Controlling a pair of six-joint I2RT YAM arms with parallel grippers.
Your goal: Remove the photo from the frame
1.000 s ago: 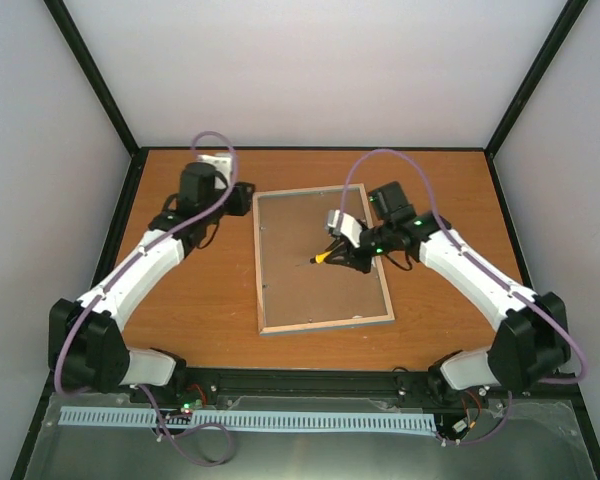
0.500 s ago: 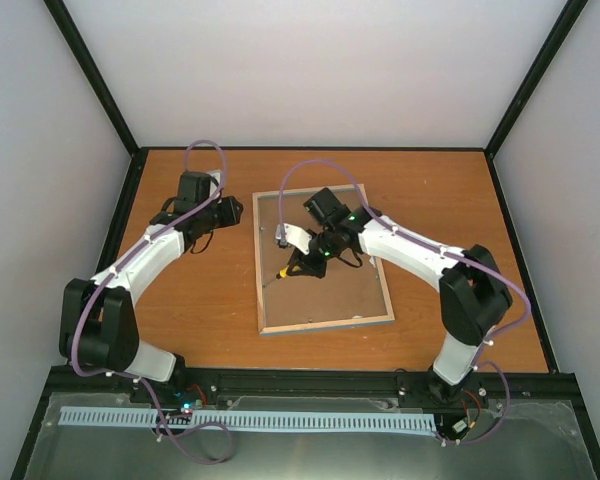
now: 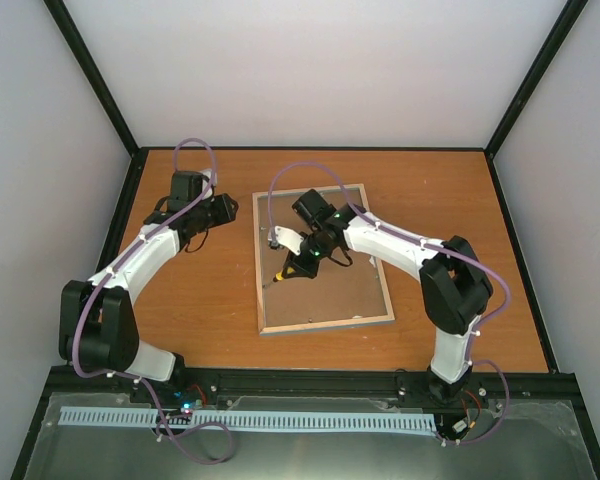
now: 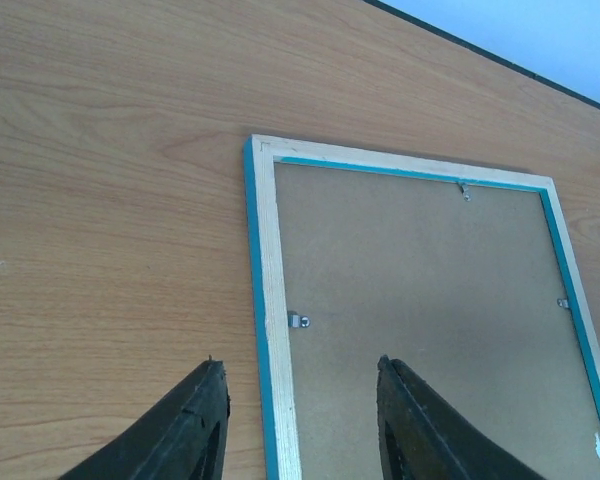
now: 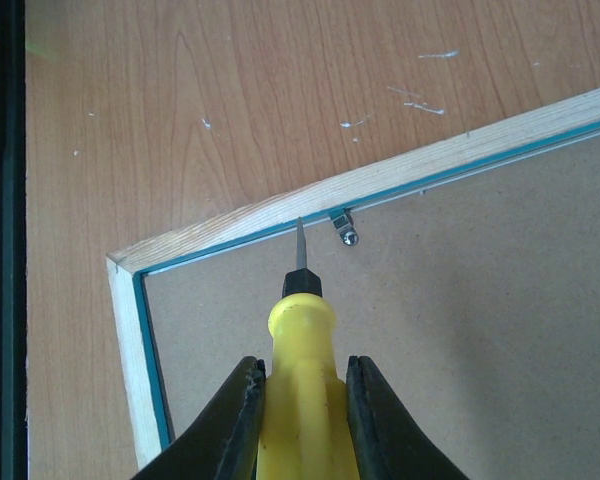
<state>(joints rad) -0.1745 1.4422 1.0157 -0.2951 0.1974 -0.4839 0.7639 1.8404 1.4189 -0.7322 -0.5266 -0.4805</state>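
Observation:
The frame (image 3: 325,325) lies face down mid-table, with its pale wood back edge and brown backing board (image 3: 330,290) upward. The photo is hidden under the board. My right gripper (image 3: 295,265) is shut on a yellow-handled screwdriver (image 5: 300,400). The screwdriver's tip (image 5: 300,235) points at the frame's inner left edge, just beside a small metal clip (image 5: 344,228). My left gripper (image 3: 225,210) is open and empty. In the left wrist view it (image 4: 298,365) straddles the frame's wood edge (image 4: 270,300) from above, near another clip (image 4: 298,321).
More metal clips hold the board on the other sides (image 4: 464,189). Black posts and grey walls enclose the wooden table (image 3: 180,300). A black rail runs along the near edge (image 3: 310,380).
My right arm has swung left across the backing board with the screwdriver, from near the frame's middle to its left edge. My left gripper has shifted slightly away from the frame's far-left corner.

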